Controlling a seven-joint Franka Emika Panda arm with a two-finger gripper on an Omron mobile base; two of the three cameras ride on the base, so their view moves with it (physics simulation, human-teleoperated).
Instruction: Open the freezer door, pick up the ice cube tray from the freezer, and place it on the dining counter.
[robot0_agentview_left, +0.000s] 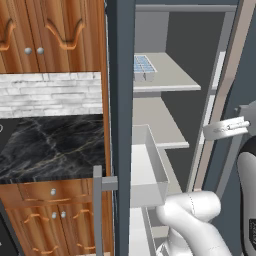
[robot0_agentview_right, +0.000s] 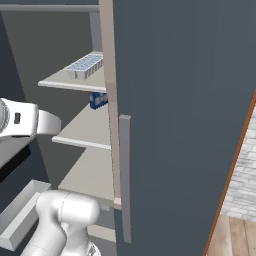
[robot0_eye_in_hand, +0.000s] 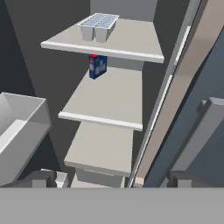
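A: The fingers stand wide apart with nothing between them, low in the hand view and aimed into the open freezer.

B: And the ice cube tray?

A: On the top shelf, near its front left corner, lying flat, blue cells up. It sits well beyond the fingers, so the reach has not closed on it. One shelf down, toward the back, stands a small dark blue box, just under the tray's shelf.

B: The freezer door?

A: Swung open. In the left base view its edge stands between the wooden cabinets and the shelves, and a white door bin juts out from its inner side. The same bin sits close on the left in the hand view.

B: What worries you from here?

A: Three things, I judge. The hand has to reach in over the top shelf's edge; going in too low would knock the wrist on it. The bin crowds the left side, and the plain door with its bar handle crowds the right, so a wide swing could catch either. And the tray is shallow and near the shelf's lip: a grip that lands off-centre could tip it or nudge it off the edge.

B: The bench?

A: I cannot place the dining bench from here.
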